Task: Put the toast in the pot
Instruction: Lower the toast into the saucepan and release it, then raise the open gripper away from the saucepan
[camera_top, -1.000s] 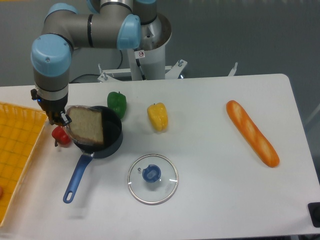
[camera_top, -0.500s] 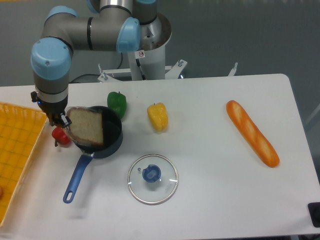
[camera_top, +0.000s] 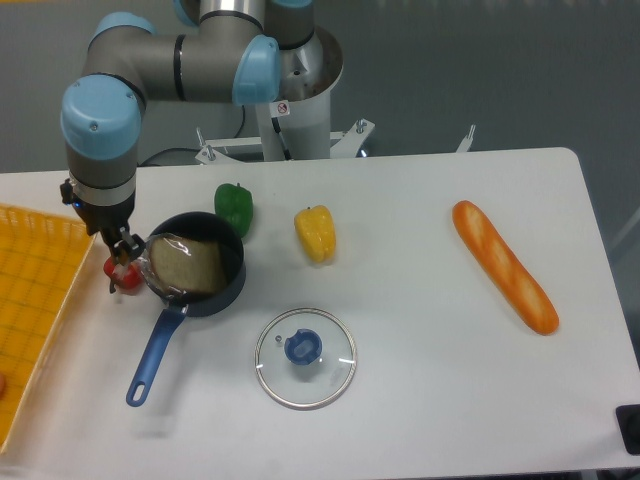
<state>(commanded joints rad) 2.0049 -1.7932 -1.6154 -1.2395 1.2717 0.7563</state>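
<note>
The toast (camera_top: 188, 266), a pale tan slice with a darker crust, lies flat inside the pot (camera_top: 233, 278), a small dark round saucepan with a long blue handle (camera_top: 152, 357) pointing to the front left. My gripper (camera_top: 123, 246) hangs just left of the pot's rim, above a red pepper (camera_top: 122, 276). Its fingers hold nothing and stand apart from the toast.
A green pepper (camera_top: 234, 207) and a yellow pepper (camera_top: 316, 232) sit behind and right of the pot. A glass lid with a blue knob (camera_top: 304, 357) lies in front. An orange baguette (camera_top: 503, 265) lies at the right. A yellow basket (camera_top: 30, 300) stands at the left edge.
The toast, held upright on edge over the pot's left rim before, has dropped out of the gripper and now lies flat in the pot. The gripper has barely moved.
</note>
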